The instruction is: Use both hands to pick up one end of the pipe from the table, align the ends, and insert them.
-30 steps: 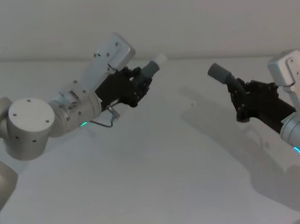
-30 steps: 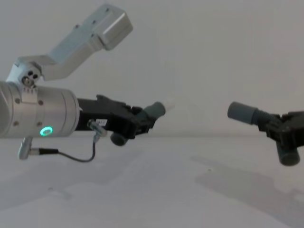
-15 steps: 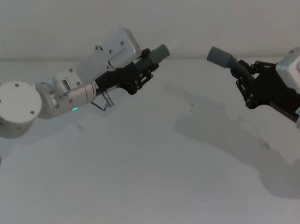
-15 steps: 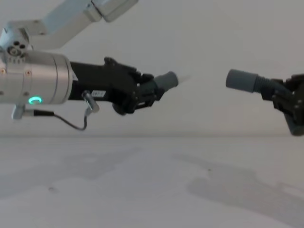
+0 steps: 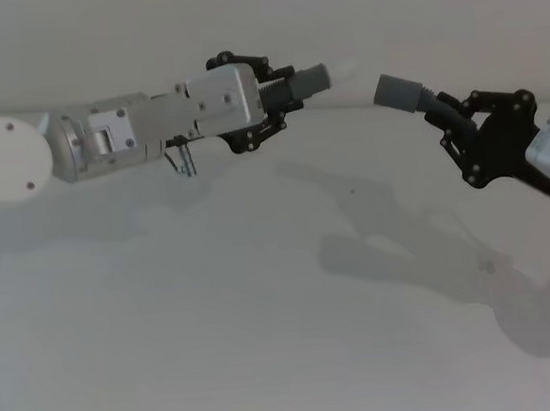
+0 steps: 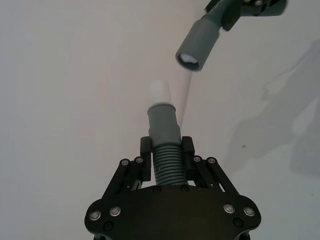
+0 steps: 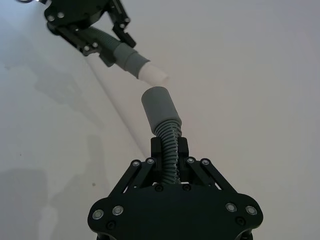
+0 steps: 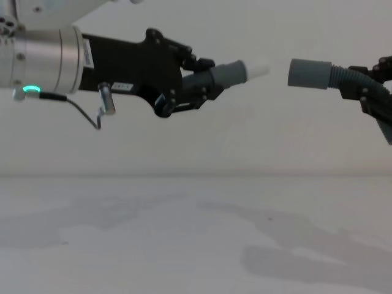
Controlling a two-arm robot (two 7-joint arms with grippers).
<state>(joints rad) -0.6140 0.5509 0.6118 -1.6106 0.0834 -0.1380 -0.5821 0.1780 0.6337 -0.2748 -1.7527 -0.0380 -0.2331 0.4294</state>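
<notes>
Both pieces are held in the air, well above the counter [image 5: 217, 315]. The left gripper [image 5: 281, 95] is clamped on the ribbed middle of the left hose piece [image 5: 308, 81], whose whitish tip [image 5: 341, 71] points right. The right gripper [image 5: 459, 120] is clamped on the ribs of the right hose piece [image 5: 429, 105], whose open socket [image 5: 397, 92] faces left.

Key relation — the tip lies just left of the socket mouth, apart, with a short gap between them. From the chest the two long axes run nearly level and close to one line. The head view has the socket cuff angled, its mouth turned left and slightly far, so the axes probably meet at a shallow angle. In the left wrist view the socket sits off to one side of the tip's line; I judge some near-far offset remains to be taken out.

Hard to read — the tip is pale against the pale wall, so its outline is faint. The left piece's rear end is hidden inside its gripper; the right piece's hose runs on past its gripper and curves down out of view. The right gripper is cut off at the chest view's right edge.
</notes>
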